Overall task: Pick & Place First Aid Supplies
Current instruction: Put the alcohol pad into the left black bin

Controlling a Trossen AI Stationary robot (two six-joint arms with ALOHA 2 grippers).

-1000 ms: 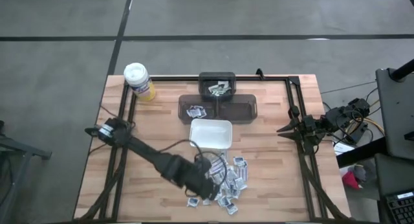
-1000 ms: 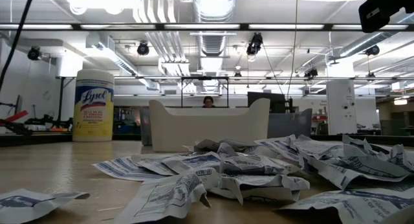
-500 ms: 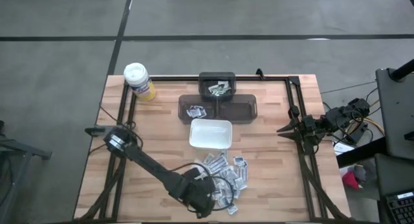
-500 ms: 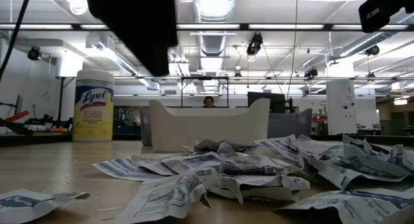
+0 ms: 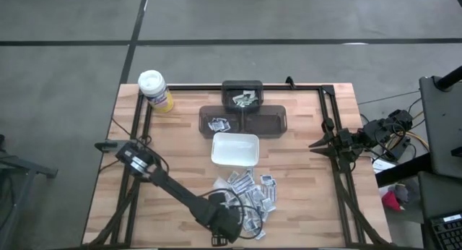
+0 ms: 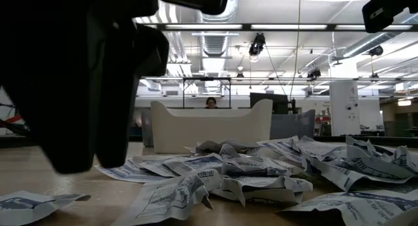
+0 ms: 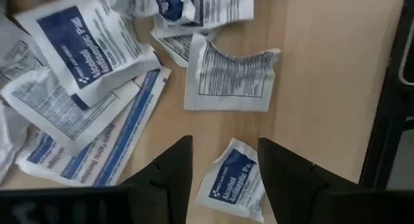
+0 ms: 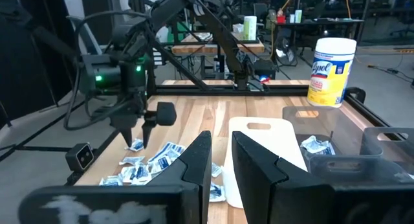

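At the near edge of the table, left of centre:
left gripper [image 7: 221, 169]: pointing down over the near-left fringe of the packet pile, fingers spread apart, nothing between them
target packet: one small flat white packet with a blue printed panel [image 7: 233, 180] lies on the wood directly below the gap between the fingers; contact with the fingers can't be told
pile: small flat white and grey first aid packets with blue print [image 5: 254, 194] scattered on the light wooden table [image 5: 180, 156], just in front of the white rectangular dish [image 5: 234, 149]
sorted packets: a few already in the dark plastic tray compartments [image 5: 243, 98] behind the dish
yellow wipes canister with white lid [image 5: 154, 89]: upright at the far-left corner
right gripper [image 8: 221, 160]: parked at the table's right edge, well apart from the pile, fingers narrowly apart, holding nothing
low view: left arm's dark bulk blocks the left side, crumpled packets in front
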